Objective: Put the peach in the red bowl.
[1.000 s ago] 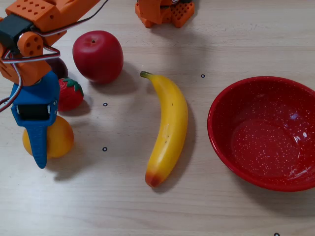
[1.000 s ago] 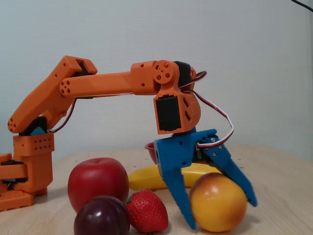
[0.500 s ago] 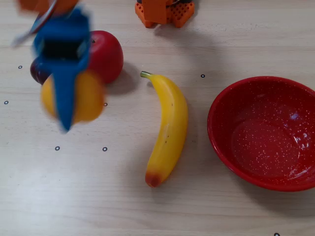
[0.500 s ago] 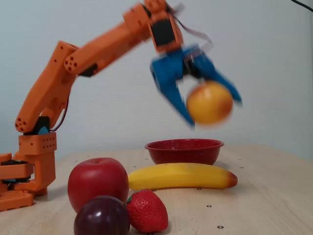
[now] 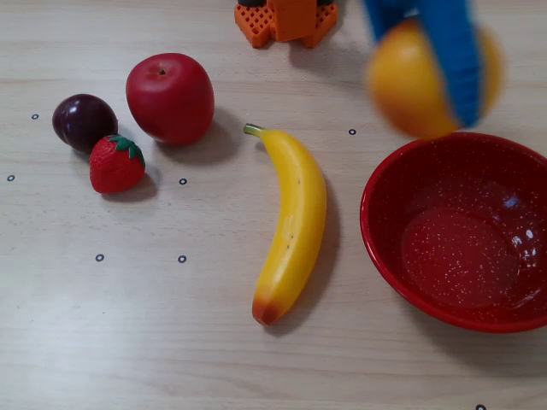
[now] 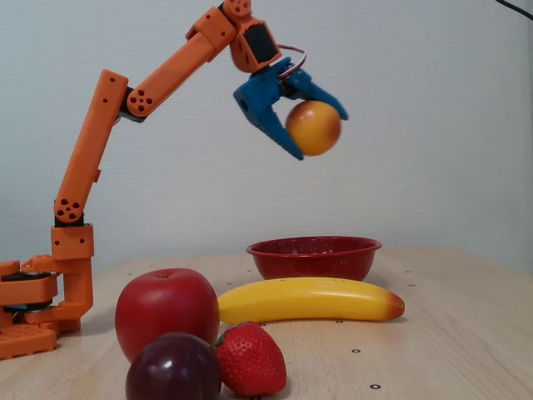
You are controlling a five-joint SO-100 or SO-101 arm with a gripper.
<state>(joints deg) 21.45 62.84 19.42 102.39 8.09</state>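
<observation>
Light wood table [image 5: 214, 359] w/ small ring marks. On it: red bowl [image 5: 457, 235] directly below the fingers [image 5: 453, 60], banana [image 5: 292, 224] just left of bowl, then apple [image 5: 170, 97], plum [image 5: 84, 121], strawberry [image 5: 115, 163] further out, clustered & touching. Arm base [image 5: 286, 20] at far edge.

Open air lies above the red bowl [image 6: 314, 257]; the banana [image 6: 310, 300] lies just beside its rim.

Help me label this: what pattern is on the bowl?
Red bowl with fine white speckles, overhead view.
</observation>
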